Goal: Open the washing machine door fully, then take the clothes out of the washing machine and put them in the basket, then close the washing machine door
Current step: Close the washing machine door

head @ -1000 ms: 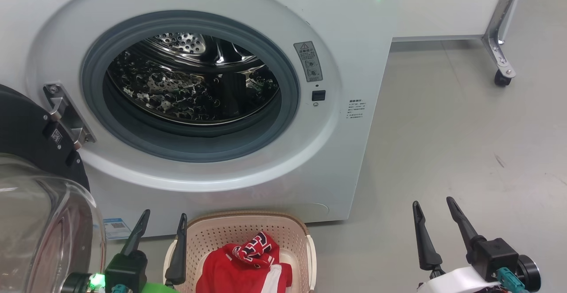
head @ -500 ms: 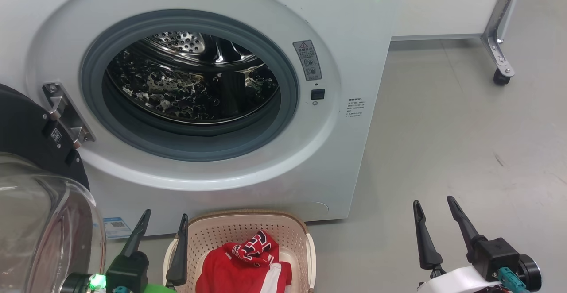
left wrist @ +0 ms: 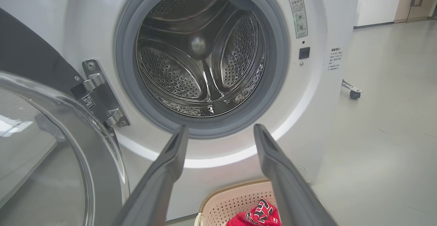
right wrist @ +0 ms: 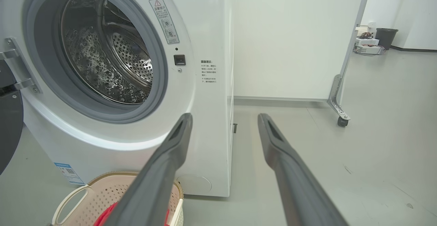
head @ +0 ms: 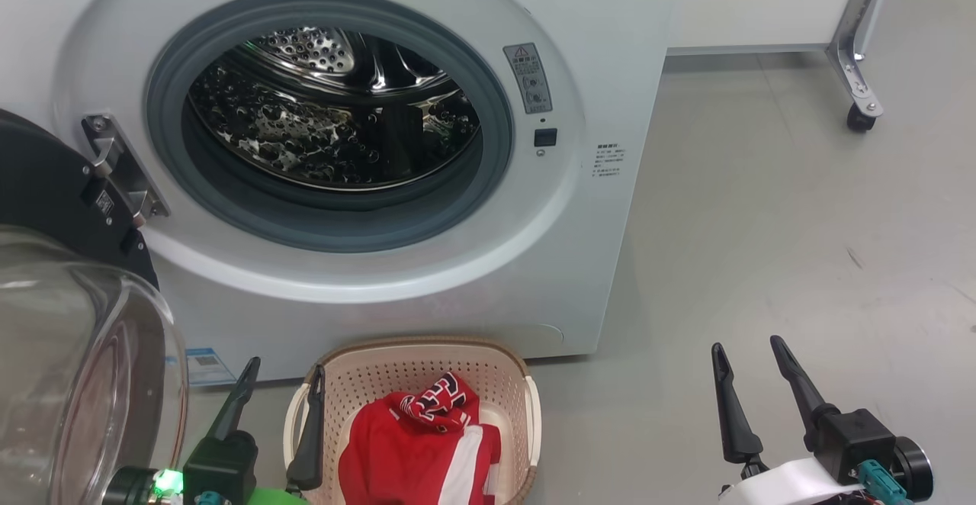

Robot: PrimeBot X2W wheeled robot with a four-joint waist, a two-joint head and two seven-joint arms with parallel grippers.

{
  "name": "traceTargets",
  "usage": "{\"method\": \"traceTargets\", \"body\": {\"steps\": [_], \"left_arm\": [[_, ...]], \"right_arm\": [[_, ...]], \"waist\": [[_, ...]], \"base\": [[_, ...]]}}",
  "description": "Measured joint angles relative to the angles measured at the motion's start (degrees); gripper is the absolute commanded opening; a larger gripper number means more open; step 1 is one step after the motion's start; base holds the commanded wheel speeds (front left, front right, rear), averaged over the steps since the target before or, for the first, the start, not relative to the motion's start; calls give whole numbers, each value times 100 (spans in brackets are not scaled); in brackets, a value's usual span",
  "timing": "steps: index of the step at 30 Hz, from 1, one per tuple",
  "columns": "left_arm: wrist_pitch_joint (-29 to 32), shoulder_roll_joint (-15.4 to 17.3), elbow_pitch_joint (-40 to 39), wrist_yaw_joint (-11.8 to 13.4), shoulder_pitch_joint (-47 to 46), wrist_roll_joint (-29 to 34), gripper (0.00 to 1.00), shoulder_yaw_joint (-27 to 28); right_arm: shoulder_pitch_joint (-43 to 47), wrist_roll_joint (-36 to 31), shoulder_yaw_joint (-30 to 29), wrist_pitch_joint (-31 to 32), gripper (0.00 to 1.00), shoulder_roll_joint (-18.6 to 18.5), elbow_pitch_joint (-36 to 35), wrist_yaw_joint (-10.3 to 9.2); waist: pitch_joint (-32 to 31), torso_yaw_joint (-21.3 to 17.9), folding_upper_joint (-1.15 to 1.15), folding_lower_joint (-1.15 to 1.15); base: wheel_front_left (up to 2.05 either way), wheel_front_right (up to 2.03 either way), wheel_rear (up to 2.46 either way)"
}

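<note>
Clothes (head: 415,451) in basket (head: 370,389) beside left fingers (head: 311,430)

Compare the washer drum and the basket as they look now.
The drum is shiny steel; the basket is cream plastic with a brown rim. The drum looks empty; the basket holds the red clothes. The drum is round and opens forward; the basket opens upward. Both have perforated walls.
</note>
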Motion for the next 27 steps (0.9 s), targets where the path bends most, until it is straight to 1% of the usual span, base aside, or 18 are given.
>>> {"method": "traceTargets", "body": {"steps": [15, 27], "left_arm": [[21, 3, -123, 0, 25, 40, 100, -21], [21, 4, -180, 0, 33, 41, 100, -13]], "right_arm": [[-1, 0, -3, 0, 100, -12, -5, 1], [-1, 0, -3, -1, 100, -33, 3, 0]], "waist": [[35, 24, 0, 0], [-1, 7, 0, 0]], "base": [[-117, 117, 0], [-70, 70, 0]]}}
